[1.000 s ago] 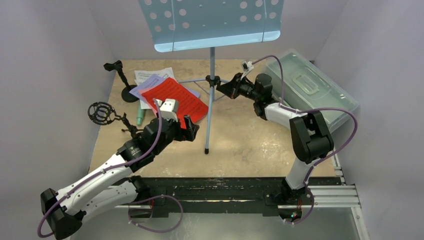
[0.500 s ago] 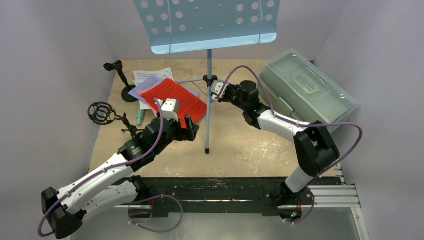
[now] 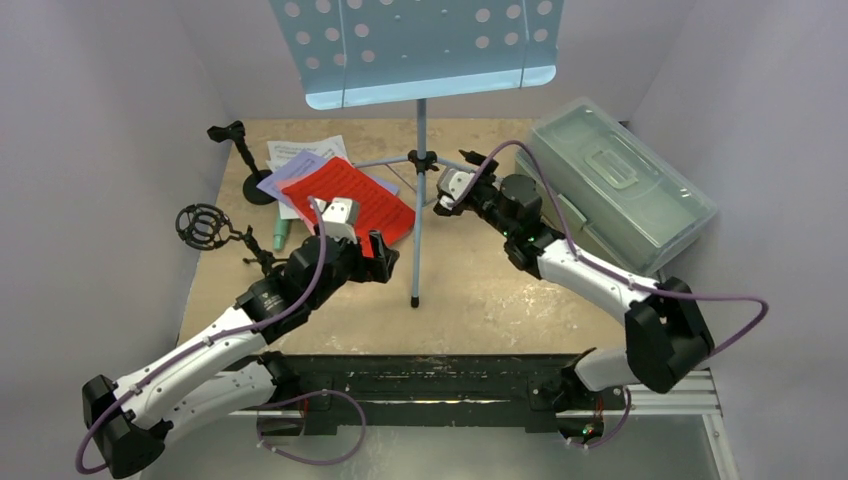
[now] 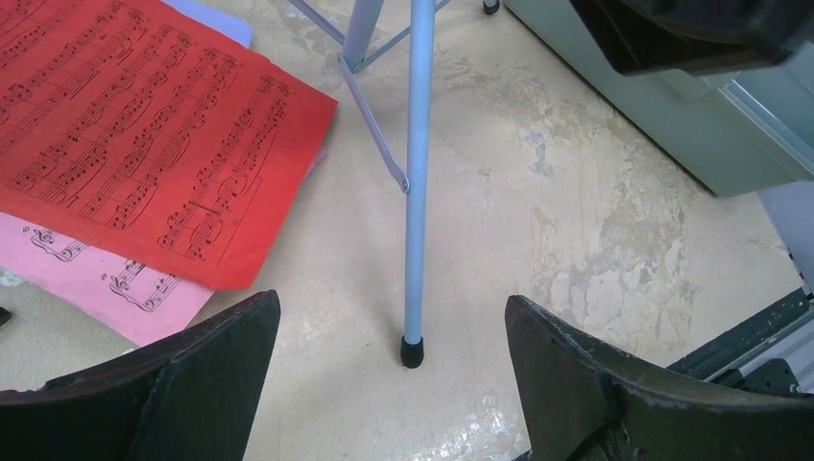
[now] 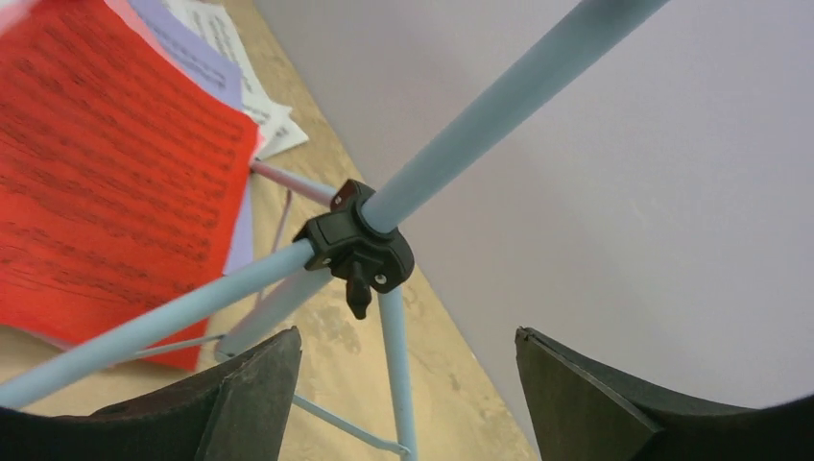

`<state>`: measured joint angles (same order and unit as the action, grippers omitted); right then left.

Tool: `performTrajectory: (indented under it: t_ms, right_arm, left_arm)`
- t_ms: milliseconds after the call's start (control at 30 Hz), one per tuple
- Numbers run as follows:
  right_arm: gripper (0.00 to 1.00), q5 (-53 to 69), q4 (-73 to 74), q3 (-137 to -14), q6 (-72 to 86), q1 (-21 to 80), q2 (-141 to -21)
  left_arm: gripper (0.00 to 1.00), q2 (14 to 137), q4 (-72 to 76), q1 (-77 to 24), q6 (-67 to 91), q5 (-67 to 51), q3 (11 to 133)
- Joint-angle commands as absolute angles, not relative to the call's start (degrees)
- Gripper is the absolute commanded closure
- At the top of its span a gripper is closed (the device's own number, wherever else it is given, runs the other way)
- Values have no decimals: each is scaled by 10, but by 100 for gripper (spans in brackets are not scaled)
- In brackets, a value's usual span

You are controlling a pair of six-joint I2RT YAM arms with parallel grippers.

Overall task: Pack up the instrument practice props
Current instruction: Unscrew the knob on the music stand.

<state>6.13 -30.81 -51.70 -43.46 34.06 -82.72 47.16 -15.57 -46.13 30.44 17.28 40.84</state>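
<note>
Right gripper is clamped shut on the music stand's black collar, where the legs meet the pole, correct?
No. The right gripper is open, facing the black collar of the music stand where the legs meet the pole; the right wrist view shows it.

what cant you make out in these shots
- Light-blue perforated music rack: top external view, upper part cut off by the frame edge.
- Pink music sheet: left wrist view, mostly covered by the red music sheet.
- Translucent grey-green plastic box: top external view, contents unreadable through cloudy lid.
</note>
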Motion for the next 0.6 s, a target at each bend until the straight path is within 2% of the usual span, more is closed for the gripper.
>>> performTrajectory:
  t_ms: [0, 167, 300, 367, 567]
  right_arm:
    - [10, 148, -223, -499, -302, 338, -765]
    - [4, 342, -50, -545, -271, 287, -748]
    - [3, 463, -14, -576, -214, 214, -747]
    - [3, 476, -2, -591, -211, 202, -743]
    - [2, 498, -28, -610, -102, 188, -744]
  left_arm:
    - [13, 456, -139, -457, 300, 167, 415]
    - [12, 445, -113, -457, 308, 161, 409]
    - [6, 438, -102, -457, 320, 163, 399]
    - [1, 433, -104, -457, 329, 178, 393]
    - [0, 410, -92, -458, 344, 191, 375]
